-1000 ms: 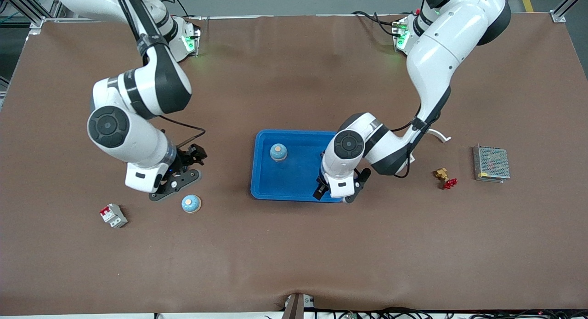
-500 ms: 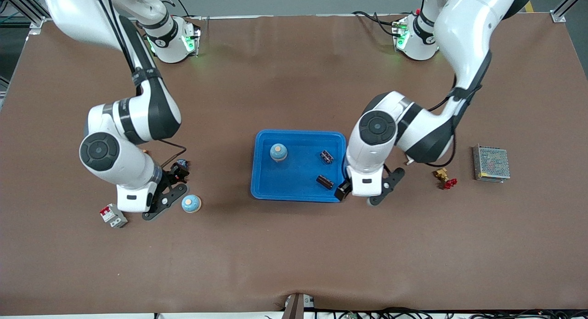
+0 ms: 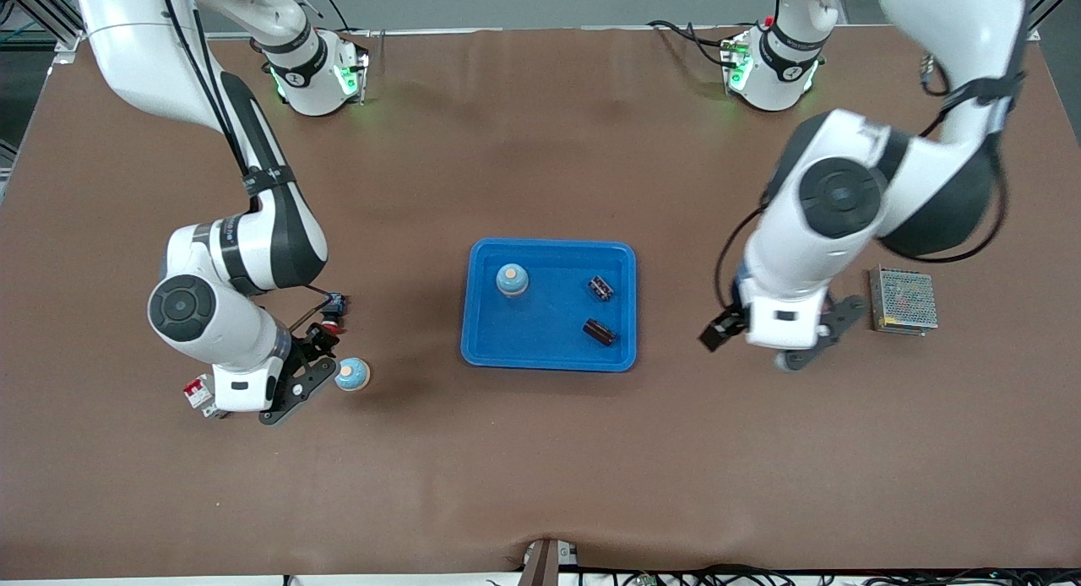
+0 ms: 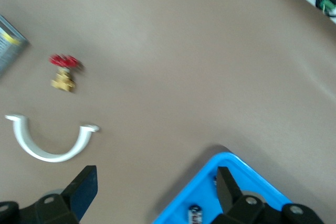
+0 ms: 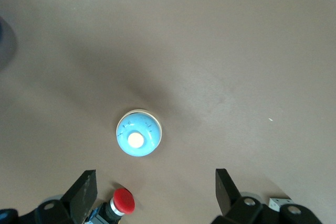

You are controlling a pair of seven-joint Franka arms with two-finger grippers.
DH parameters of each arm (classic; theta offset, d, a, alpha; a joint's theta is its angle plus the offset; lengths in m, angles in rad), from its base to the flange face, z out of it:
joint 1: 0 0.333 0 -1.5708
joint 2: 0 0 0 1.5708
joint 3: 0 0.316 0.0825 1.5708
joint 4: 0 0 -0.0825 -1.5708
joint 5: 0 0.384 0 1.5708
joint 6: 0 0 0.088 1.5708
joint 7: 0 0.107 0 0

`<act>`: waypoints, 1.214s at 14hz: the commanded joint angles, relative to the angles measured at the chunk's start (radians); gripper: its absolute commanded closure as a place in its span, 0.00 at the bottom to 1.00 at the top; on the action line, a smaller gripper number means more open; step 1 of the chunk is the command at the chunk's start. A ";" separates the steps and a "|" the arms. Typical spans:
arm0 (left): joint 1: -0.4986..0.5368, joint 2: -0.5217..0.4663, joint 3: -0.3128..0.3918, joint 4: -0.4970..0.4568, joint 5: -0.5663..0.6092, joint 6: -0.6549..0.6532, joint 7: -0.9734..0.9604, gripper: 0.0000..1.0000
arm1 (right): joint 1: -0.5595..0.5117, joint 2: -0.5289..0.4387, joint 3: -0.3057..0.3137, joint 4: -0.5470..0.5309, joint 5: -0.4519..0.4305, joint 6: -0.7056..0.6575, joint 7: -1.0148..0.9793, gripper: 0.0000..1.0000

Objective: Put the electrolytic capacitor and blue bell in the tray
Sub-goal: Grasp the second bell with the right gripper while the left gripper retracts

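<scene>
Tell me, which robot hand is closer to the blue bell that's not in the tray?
The right. The open right gripper is right beside the blue bell; the open left gripper is past the tray, by the mesh box.

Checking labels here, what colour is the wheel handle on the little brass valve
Red. The valve has a red wheel handle on a brass body, seen best in the left wrist view.

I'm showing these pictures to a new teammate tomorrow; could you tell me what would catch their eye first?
The bright blue tray at the table's middle stands out, holding one blue bell and two dark capacitors. A second blue bell sits on the bare table toward the right arm's end, with the right gripper beside it, jaws open. The left gripper hangs open between the tray and a grey mesh box.
</scene>
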 commanded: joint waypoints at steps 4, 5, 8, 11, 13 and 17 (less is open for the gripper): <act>0.115 -0.145 -0.007 -0.029 -0.029 -0.158 0.253 0.00 | -0.010 0.032 0.017 -0.111 0.013 0.152 -0.011 0.00; 0.120 -0.162 -0.005 -0.027 -0.040 -0.188 0.282 0.00 | -0.007 0.032 0.018 -0.120 0.017 0.160 -0.010 0.00; 0.175 -0.211 -0.005 -0.027 -0.072 -0.225 0.331 0.00 | -0.001 0.037 0.018 -0.125 0.031 0.163 -0.010 0.00; 0.217 -0.242 -0.004 -0.026 -0.101 -0.255 0.442 0.00 | 0.001 0.048 0.018 -0.128 0.033 0.172 -0.008 0.00; 0.241 -0.268 -0.004 -0.026 -0.103 -0.274 0.506 0.00 | 0.001 0.049 0.018 -0.130 0.033 0.178 -0.008 0.00; 0.267 -0.333 0.045 -0.039 -0.175 -0.304 0.694 0.00 | 0.003 0.063 0.020 -0.130 0.033 0.198 -0.008 0.00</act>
